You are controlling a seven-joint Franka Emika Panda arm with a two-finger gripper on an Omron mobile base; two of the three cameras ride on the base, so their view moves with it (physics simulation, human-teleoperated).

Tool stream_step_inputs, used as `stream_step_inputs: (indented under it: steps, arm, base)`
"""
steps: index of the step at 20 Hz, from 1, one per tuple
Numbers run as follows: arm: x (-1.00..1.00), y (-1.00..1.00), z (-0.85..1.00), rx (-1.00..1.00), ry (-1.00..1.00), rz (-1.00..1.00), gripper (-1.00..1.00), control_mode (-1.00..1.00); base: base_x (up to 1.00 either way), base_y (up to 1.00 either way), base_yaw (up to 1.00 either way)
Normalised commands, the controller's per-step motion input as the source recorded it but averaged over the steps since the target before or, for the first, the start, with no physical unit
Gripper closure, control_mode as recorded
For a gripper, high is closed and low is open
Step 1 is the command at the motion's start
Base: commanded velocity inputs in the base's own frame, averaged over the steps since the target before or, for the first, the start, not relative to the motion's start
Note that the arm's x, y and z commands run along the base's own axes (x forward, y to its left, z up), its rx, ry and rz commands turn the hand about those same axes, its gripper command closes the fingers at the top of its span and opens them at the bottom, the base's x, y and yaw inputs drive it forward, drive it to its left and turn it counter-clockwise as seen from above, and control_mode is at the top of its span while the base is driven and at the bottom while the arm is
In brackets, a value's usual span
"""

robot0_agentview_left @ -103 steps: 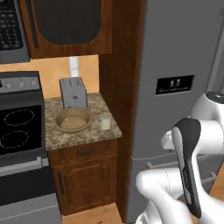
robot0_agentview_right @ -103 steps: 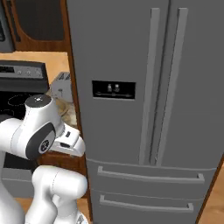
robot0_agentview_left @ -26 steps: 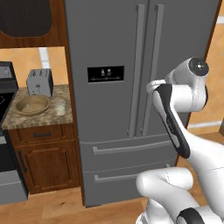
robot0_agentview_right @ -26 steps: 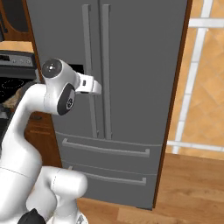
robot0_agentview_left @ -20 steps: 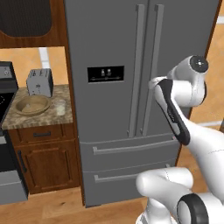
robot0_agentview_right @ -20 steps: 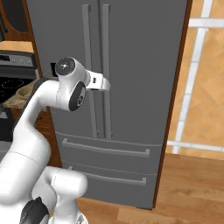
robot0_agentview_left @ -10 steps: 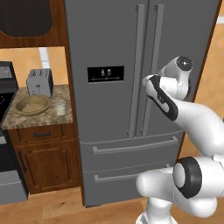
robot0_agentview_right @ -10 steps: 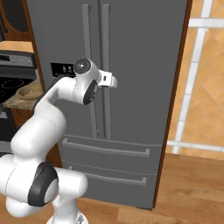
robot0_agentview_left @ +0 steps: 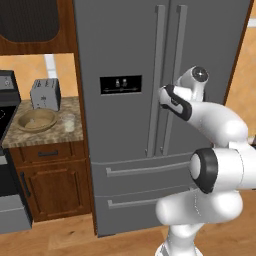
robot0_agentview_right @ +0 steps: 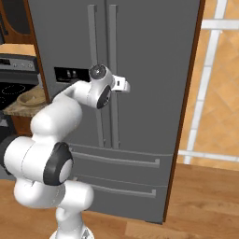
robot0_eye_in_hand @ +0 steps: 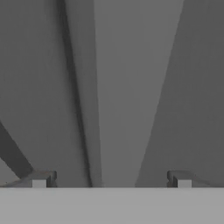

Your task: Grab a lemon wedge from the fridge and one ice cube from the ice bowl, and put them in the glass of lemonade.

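Jaws spread wide and empty, the gripper straddles a long vertical handle of the closed fridge. Left of the fridge, the tabletop carries the toaster, ice bowl and glass of lemonade near its front edge.

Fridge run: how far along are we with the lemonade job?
Nothing looks done yet: the fridge doors are shut, so no lemon wedge is out. In hand: the open gripper faces a door handle, its fingertips either side of it, gripping nothing. Left: open the door, fetch the wedge, take an ice cube from the ice bowl, and put both in the glass of lemonade.
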Motion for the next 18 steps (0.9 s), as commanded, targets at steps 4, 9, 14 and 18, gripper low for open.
stream_step_inputs:
  steps: [4, 9, 14, 18]
  arm:
    - [0.64, -0.14, -0.21, 0.00, 0.00, 0.00, -1.00, -1.00]
    - [0.46, -0.06, -0.31, 0.00, 0.00, 0.00, -1.00, -1.00]
    - [0.17, 0.00, 0.00, 0.01, 0.00, 0.00, 1.00, -1.00]
    - [0.12, -0.03, 0.00, 0.00, 0.00, 0.00, 1.00, -1.00]
  base:
    - [0.00, 0.00, 0.00]
    - [0.00, 0.00, 0.00]
    - [0.00, 0.00, 0.00]
    - [0.00, 0.00, 0.00]
